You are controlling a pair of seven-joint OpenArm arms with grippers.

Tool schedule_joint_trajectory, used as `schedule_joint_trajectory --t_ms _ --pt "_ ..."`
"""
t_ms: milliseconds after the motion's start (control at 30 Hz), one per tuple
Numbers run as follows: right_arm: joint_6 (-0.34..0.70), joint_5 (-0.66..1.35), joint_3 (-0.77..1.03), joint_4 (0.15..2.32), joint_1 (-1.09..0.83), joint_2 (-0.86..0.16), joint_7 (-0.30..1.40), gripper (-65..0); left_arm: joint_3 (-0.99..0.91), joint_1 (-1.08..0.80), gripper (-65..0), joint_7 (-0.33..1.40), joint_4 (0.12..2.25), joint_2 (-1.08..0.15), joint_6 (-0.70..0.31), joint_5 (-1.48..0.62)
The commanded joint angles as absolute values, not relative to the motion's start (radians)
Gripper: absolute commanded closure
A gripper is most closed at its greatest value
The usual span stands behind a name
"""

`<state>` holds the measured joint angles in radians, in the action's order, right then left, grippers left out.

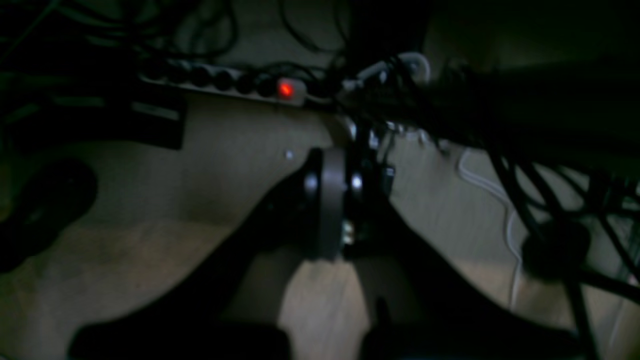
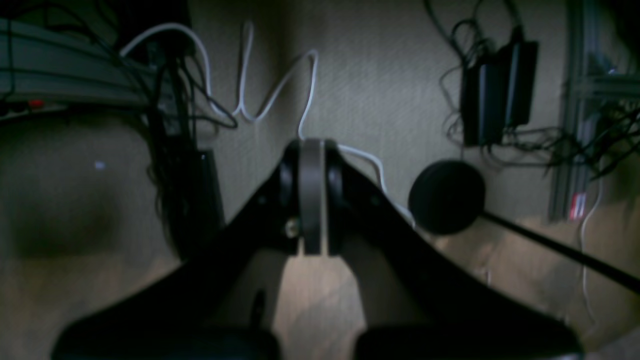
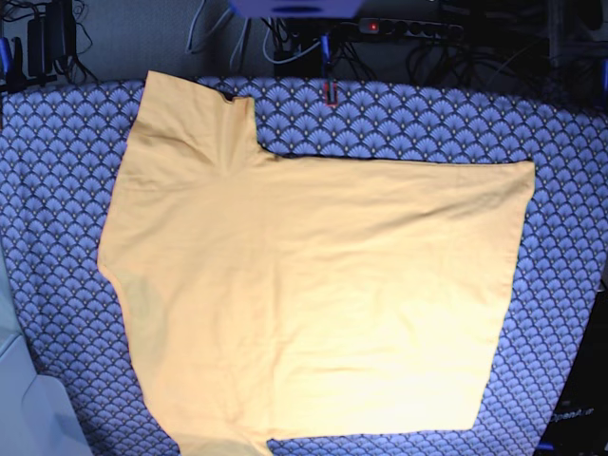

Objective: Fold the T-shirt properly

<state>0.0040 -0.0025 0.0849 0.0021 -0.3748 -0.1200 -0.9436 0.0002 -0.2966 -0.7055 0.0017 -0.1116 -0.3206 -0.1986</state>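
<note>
While one T-shirt (image 3: 313, 294) lies spread flat on the patterned cover (image 3: 57, 190) of the tabletop, reaching from its far left to its near right, neither arm shows in the base view. Each wrist view shows one hand hanging over the floor: the left hand (image 1: 332, 200) and the right hand (image 2: 312, 195), both with jaws pressed together and holding nothing. One power strip (image 1: 225, 82) with one red light lies far beyond the left hand. One white cable (image 2: 260, 85) snakes beyond the right hand, one black round foot (image 2: 446, 196) at its right.
</note>
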Motion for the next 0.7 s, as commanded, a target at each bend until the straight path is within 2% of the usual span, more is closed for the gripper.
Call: schedule_joint_trajectory --t_ms 0,200,500,667 --pt "0.013 0.001 0.087 0.000 -0.401 -0.134 -0.990 0.0 0.001 -0.325 0.0 -0.740 0.000 -0.119 -0.346 -0.214" --pt "0.013 0.001 0.090 0.000 -0.460 -0.159 -1.164 0.0 0.001 -0.406 0.0 -0.911 0.000 -0.119 -0.447 -0.292" --pt "0.010 0.007 0.093 0.000 -0.544 -0.189 -1.383 0.0 0.001 -0.515 0.0 -1.148 0.000 -0.114 -0.504 -0.363" --pt "0.008 0.008 0.093 0.000 -0.558 -0.193 -1.379 0.0 0.001 -0.570 0.0 -1.254 0.000 -0.111 -0.504 -0.363"
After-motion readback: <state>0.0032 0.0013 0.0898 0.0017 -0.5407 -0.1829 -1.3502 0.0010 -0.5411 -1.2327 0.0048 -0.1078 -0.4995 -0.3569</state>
